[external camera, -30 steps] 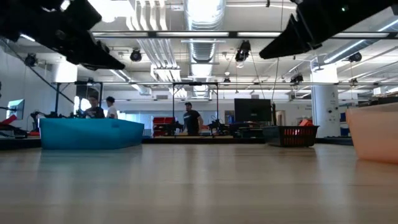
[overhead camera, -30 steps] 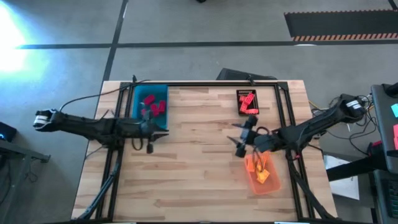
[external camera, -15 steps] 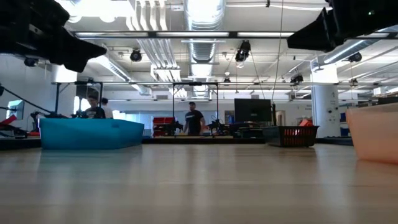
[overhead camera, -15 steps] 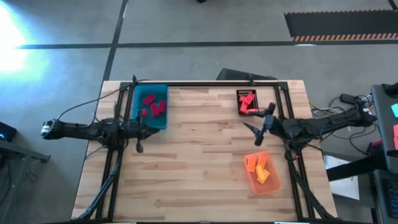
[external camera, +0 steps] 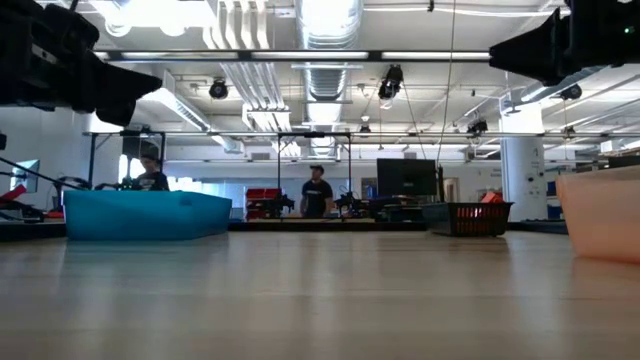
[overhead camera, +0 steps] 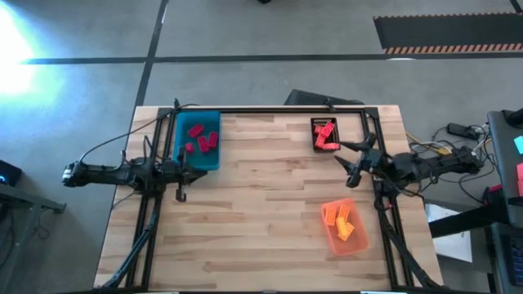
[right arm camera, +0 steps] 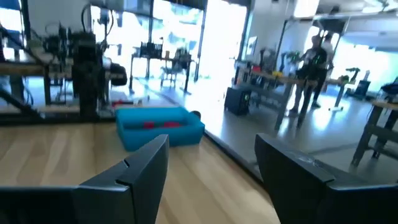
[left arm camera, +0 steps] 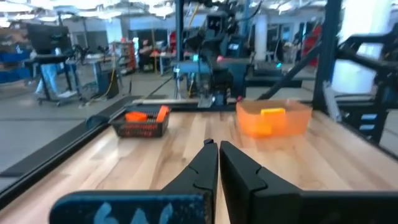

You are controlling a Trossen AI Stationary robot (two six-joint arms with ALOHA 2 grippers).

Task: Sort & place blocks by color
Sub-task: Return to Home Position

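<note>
Overhead, left hand pinched empty beside blue tray; right hand splayed empty beside black tray.

This is a large open robotics lab or workshop hall. Bare ducts and strip lights run under a high ceiling, and the floor is grey concrete marked with dark tape lines. The wooden worktop sits in a black metal frame. Beyond it stand more benches with monitors and gear, a white column, and people on their feet.
</note>
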